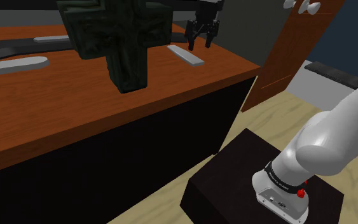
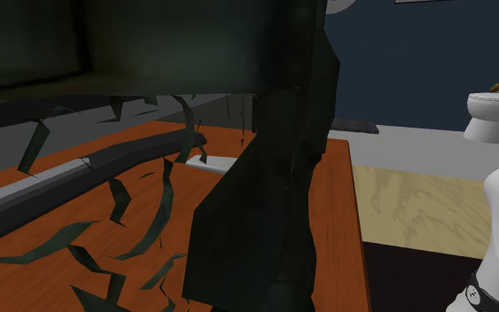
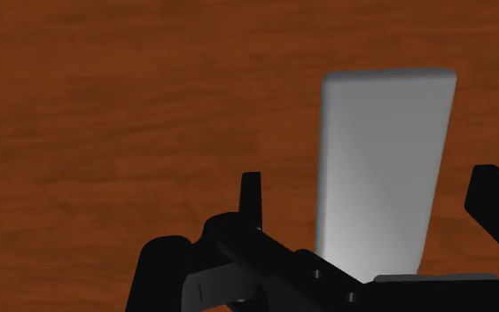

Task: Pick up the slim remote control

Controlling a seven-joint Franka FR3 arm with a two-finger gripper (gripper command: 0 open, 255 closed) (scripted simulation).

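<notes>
The pincer (image 1: 201, 41) is hanging open just above the wooden tabletop (image 1: 56, 108), its two black fingers (image 3: 251, 191) standing apart on either side of the slim grey remote (image 3: 385, 168) without touching it. The remote is lying flat on the tabletop, near a dark cross-shaped object (image 1: 117, 38).

In the shoulder view the dark cross-shaped object (image 1: 117, 38) runs off the top edge and covers one end of a grey bar (image 1: 49, 39) behind it. The gripper (image 1: 201, 44) is cut at the wrist by that same edge, and the arm (image 1: 323, 149) leaves at the right. In the second exterior view the dark object (what it is cannot be told) hides most of the slim remote (image 2: 210, 162). In the wrist view the remote's near end lies behind the gripper's body, and one finger (image 3: 497, 208) is cut by the picture's edge.
</notes>
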